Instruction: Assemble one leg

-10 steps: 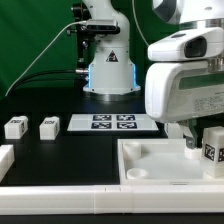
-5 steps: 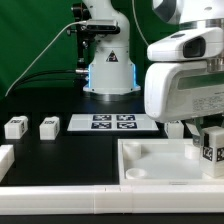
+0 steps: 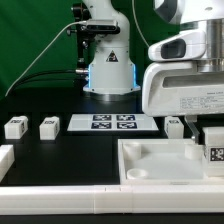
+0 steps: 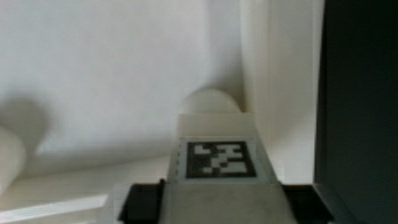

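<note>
My gripper (image 3: pixel 212 140) is shut on a leg (image 3: pixel 213 152), a chunky white block with a black-and-white tag, and holds it upright at the near right corner of the large white tray-like piece (image 3: pixel 150 165). In the wrist view the leg (image 4: pixel 221 150) runs out from between the two black fingers (image 4: pixel 146 203), tag up, over the white piece (image 4: pixel 89 70) and next to its wall. Two more legs (image 3: pixel 15 127) (image 3: pixel 49 127) stand on the black table at the exterior view's left. Another leg (image 3: pixel 175 125) shows behind the arm.
The marker board (image 3: pixel 112 123) lies flat in front of the robot base (image 3: pixel 108 70). A white part (image 3: pixel 5 158) pokes in at the exterior view's left edge. A white ledge (image 3: pixel 60 203) runs along the front.
The gripper with the leg has turned about the upright axis, staying at about the same place over the tray-like piece's corner. The other legs have not moved.
</note>
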Robot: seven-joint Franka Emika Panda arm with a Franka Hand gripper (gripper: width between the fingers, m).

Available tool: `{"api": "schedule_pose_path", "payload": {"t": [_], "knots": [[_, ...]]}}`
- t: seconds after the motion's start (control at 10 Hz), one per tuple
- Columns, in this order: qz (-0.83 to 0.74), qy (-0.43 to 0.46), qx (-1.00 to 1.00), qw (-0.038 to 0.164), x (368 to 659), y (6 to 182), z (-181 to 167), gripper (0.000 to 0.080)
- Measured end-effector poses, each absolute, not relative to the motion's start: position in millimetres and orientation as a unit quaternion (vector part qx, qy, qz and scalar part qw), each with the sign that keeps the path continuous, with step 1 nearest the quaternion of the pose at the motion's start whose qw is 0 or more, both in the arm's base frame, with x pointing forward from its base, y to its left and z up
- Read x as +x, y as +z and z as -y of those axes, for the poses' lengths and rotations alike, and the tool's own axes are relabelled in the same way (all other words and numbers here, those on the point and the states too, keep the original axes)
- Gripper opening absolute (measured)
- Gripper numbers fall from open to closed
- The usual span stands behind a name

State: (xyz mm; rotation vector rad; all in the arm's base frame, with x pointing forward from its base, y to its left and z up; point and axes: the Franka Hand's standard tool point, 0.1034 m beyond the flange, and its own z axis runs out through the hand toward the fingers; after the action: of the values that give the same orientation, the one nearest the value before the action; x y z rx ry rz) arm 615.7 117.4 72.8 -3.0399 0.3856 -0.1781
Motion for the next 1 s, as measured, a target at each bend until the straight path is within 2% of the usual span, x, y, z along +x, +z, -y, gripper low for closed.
{"api": "schedule_pose_path", "payload": {"t": [0.5,0.8,1.0], "knots": [[-0.484,-0.033,-0.872,0.068,614.2,72.0,-121.5,0.0293],[-0.611,-0.021,-0.788,0.073,613.2,72.0,-125.0,0.0293],[-0.619,-0.019,-0.781,0.072,612.7,71.8,-125.1,0.0293]]}}
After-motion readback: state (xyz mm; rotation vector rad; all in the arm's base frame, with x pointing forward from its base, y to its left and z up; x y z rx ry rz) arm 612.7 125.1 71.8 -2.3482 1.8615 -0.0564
